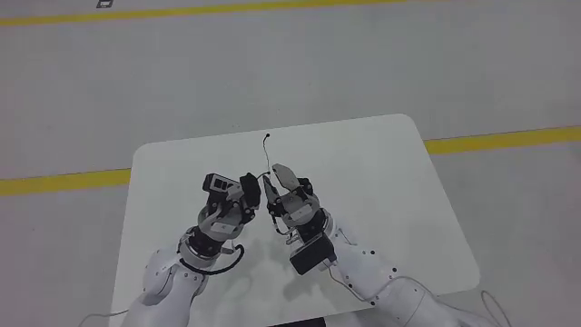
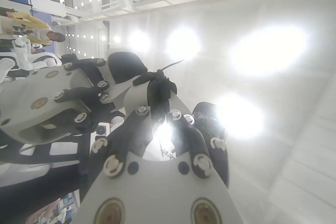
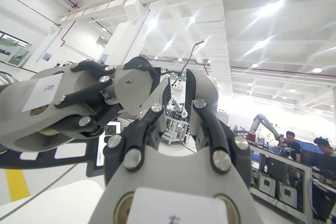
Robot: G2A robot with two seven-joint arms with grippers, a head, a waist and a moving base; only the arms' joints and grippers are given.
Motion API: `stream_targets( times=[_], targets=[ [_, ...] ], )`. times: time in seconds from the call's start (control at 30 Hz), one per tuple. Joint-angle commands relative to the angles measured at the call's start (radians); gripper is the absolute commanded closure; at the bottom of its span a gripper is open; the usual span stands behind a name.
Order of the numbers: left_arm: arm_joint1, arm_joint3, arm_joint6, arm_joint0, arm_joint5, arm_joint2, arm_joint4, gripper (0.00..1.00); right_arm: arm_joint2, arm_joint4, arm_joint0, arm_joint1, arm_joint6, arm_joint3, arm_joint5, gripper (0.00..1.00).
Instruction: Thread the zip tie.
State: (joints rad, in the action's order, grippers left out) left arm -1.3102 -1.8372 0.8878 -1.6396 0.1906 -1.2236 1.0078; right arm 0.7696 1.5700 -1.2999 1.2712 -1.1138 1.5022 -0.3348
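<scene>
Over the white counter (image 1: 381, 163), the zip tie (image 2: 173, 64) is clamped in the left claw (image 2: 158, 97), its free end raised between the parted right claw (image 3: 178, 78), evidently presented for threading.

There was one zip tie (image 1: 268, 152) and one desk (image 1: 381, 173). End effectors numbered two: one left end effector (image 1: 248, 189) and one right end effector (image 1: 276, 182).
</scene>
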Motion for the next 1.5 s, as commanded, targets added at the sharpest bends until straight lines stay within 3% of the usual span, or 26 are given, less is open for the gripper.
stream_targets(
  times=[0.0, 0.3, 0.43, 0.73, 1.47],
  targets=[
    [0.001, 0.0, 0.0, 0.0, 0.001, 0.002, 0.001, 1.0, 0.001, 0.0, -0.001, 0.001, 0.0, 0.0, 0.001, 0.85],
    [0.006, 0.003, -0.003, 0.003, 0.004, 0.008, 0.003, 1.0, 0.0, 0.0, 0.0, 0.004, -0.003, -0.005, 0.009, 0.91],
    [0.009, 0.003, -0.004, 0.004, 0.007, 0.01, 0.004, 1.0, -0.002, 0.0, 0.001, 0.005, -0.001, -0.007, 0.01, 1.0],
    [0.014, -0.001, -0.003, 0.006, 0.014, 0.012, 0.001, 1.0, -0.007, 0.0, 0.006, 0.003, -0.005, -0.016, 0.004, 1.0],
    [0.025, -0.047, -0.021, 0.022, 0.023, 0.027, -0.02, 1.0, -0.035, 0.0, 0.038, -0.058, -0.016, -0.044, -0.005, 1.0]
  ],
)
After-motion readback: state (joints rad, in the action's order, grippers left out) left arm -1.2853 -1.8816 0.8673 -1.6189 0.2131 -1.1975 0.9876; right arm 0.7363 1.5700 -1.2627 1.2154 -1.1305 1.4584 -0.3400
